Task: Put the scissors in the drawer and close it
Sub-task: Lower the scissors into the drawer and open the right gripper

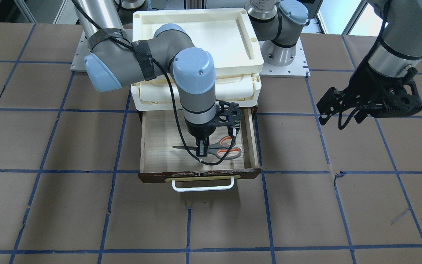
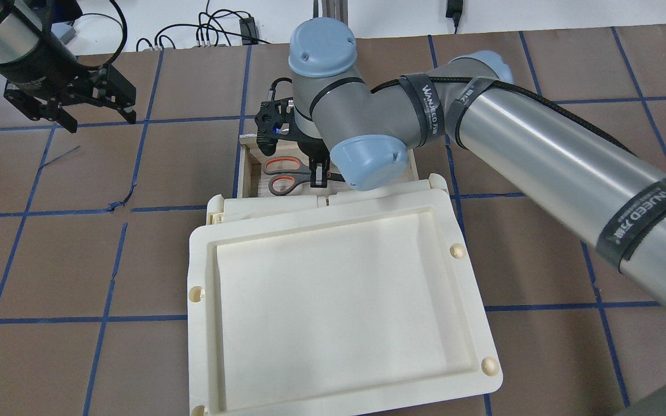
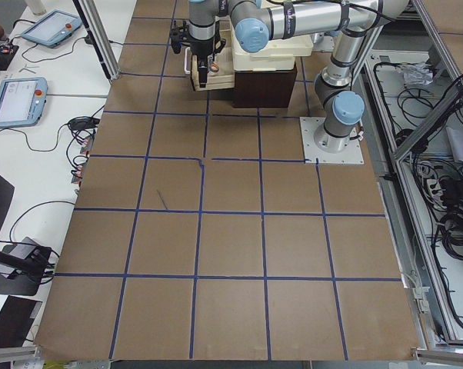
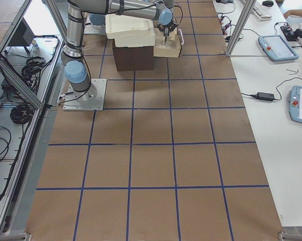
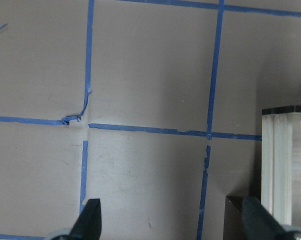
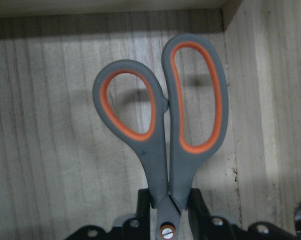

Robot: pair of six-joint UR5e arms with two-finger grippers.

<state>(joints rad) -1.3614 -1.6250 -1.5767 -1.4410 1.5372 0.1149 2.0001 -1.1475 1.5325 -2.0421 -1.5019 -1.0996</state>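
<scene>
The scissors (image 1: pixel 225 148), grey with orange-lined finger loops, are inside the open pale-wood drawer (image 1: pixel 145 146), blades pointing to the front view's left. My right gripper (image 1: pixel 202 150) reaches down into the drawer and is shut on the scissors at their pivot. In the right wrist view the fingers (image 6: pixel 194 202) press the shanks below the loops (image 6: pixel 160 130), just over the drawer floor. The scissors also show overhead (image 2: pixel 284 173). The drawer's dark front carries a white loop handle (image 1: pixel 202 187). My left gripper (image 1: pixel 339 110) is open and empty, above the table well to the drawer's side.
The cream plastic tray unit (image 1: pixel 196 33) sits on top of the drawer's cabinet and hides the drawer's rear overhead (image 2: pixel 339 300). The left wrist view shows brown table with blue tape lines and a drawer corner (image 5: pixel 285 165) at right.
</scene>
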